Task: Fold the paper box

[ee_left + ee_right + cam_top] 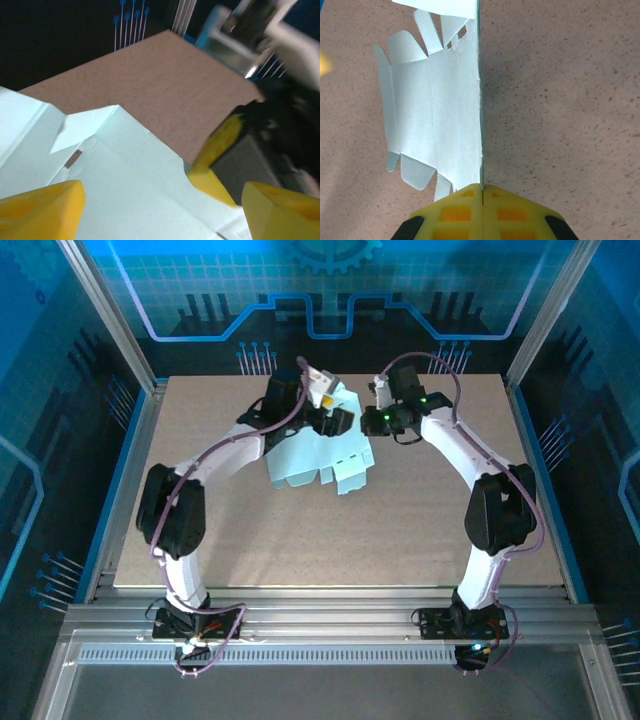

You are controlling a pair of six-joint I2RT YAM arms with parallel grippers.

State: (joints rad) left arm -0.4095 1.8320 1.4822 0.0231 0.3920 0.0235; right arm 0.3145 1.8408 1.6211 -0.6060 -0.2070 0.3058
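Blue-lit panels printed with circuit lines wall in an aluminium frame, and inside it lies the desk, a brown speckled board. Two arms rise from the near rail. The left arm arches up and inward from the near left corner, and the right arm does the same from the near right corner. Their wrists meet close together over the far middle of the desk.

The paper box sits there between and just below the two wrists. It is a pale mint card cut-out, not yet closed up, with its rounded flaps pointing toward the near side. From the right wrist camera one panel of it spreads out to the left with flaps at both ends, while its right edge runs as a thin straight line down into the fingers. From the left wrist camera its creased panels fill the lower left, with bare desk beyond.

The right gripper has its yellow fingers pressed together, pinching that edge of the paper box. The left gripper has its yellow fingers spread wide at either lower corner of its own view. The card lies between and beyond them, and neither finger visibly presses on it. One yellow finger of the right gripper stands just beside them, on the card.
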